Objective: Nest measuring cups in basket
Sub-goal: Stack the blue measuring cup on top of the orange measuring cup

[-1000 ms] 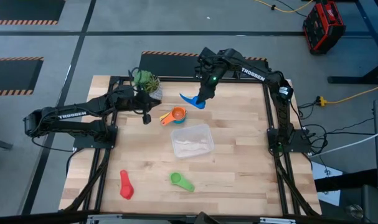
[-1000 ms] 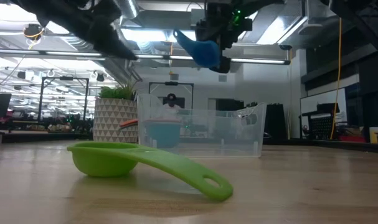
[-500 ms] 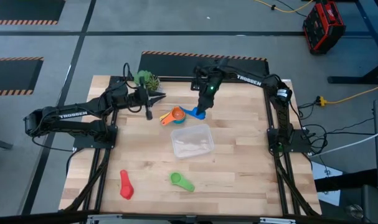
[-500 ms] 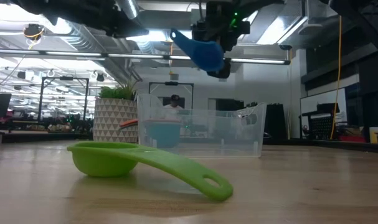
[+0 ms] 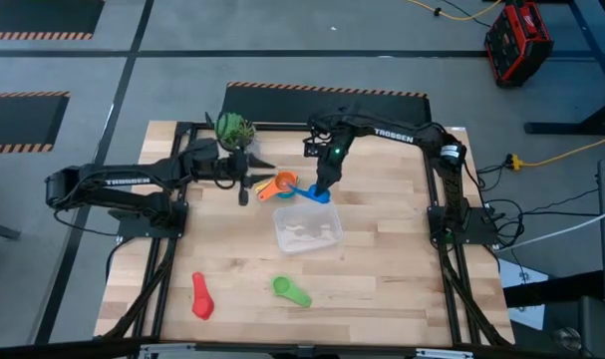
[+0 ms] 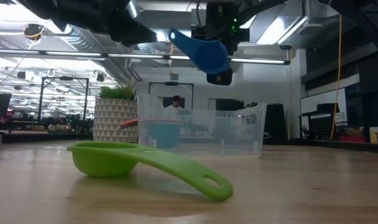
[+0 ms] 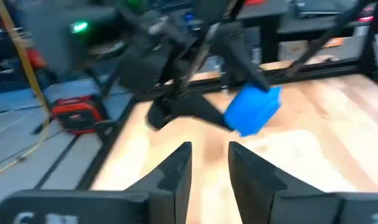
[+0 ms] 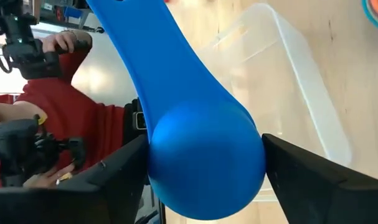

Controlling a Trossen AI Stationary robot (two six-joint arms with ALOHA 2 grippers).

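My right gripper (image 5: 322,187) is shut on the dark blue measuring cup (image 6: 201,50), held in the air just beyond the far edge of the clear basket (image 5: 307,227). A stack of orange, yellow and light blue cups (image 5: 281,185) rests on the table left of it. My left gripper (image 5: 246,189) hovers left of that stack, pointing toward it, slightly open with nothing between its fingers (image 7: 176,171). The green cup (image 5: 290,290) and the red cup (image 5: 201,296) lie on the table near the front. My right gripper pinches the dark blue cup's round bowl (image 8: 204,165) between its two fingers (image 8: 117,180), one on each side. The fingers slant down from the table's far side. The cup is lifted clear, and its handle (image 8: 136,43) sticks out beyond the fingertips.
A white pot with a green plant (image 5: 233,130) stands at the far left, behind my left arm. The basket stands on bare wood in the middle of the table. A person in a red top (image 8: 58,118) shows in the room beyond the table.
My right gripper has carried the dark blue cup down and toward the table's near edge, closer to the basket and the cup stack. My left gripper has shifted toward the right, nearer the stack, and has tipped slightly from a slant to nearly level.
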